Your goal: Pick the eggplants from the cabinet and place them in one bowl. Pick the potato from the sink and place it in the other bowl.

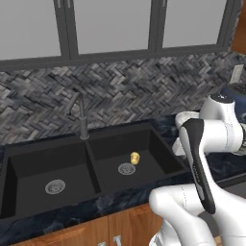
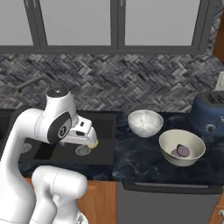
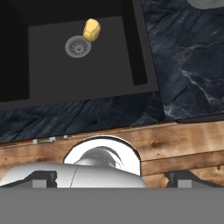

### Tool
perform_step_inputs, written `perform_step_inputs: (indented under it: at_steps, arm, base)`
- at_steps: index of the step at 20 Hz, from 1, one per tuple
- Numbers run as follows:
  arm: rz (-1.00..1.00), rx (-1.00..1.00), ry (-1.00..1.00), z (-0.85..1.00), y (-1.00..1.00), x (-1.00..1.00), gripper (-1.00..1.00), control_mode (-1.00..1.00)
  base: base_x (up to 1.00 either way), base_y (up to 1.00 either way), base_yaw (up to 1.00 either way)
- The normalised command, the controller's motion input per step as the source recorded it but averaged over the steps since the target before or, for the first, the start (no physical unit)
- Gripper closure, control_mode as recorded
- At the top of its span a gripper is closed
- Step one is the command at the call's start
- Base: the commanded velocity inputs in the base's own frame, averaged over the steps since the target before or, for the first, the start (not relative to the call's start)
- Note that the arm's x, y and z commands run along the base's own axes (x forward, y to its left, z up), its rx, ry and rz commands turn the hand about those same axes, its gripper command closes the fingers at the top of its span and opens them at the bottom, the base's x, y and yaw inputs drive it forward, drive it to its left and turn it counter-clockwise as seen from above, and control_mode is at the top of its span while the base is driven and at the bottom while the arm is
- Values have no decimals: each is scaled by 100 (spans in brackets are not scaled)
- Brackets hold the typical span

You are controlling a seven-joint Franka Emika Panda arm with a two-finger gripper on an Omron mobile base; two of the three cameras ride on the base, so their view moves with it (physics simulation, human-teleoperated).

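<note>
A small yellow potato lies in the right basin of the black sink, just beside the round drain. The hand view shows the potato far ahead. My gripper is open and holds nothing, its fingertips wide apart. It hangs over the counter's front edge, in front of the sink's right basin, well short of the potato. On the counter to the right, dark purple eggplants lie inside the cream bowl. A whitish bowl beside it is empty. A sliver of the brown cabinet shows at the right edge.
A dark grey tap rises behind the sink's divider. A dark blue rounded thing with slots on top stands at the back right of the dark marble counter. Wooden base cabinets run below the counter edge.
</note>
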Motion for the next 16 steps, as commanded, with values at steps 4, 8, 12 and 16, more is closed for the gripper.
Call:
perform_step_inputs:
  at_steps: [4, 8, 12, 16]
  arm:
    - [0, 0, 0, 0, 0, 0, -100, 100]
    - [0, 0, 0, 0, 0, 0, -100, -100]
    - [3, 0, 0, 0, 17, 28, -100, -100]
    - [10, 0, 2, 0, 22, 61, -100, -100]
  base:
    - [0, 1, 0]
    - [0, 0, 0]
    - [0, 0, 0]
    - [0, 0, 0]
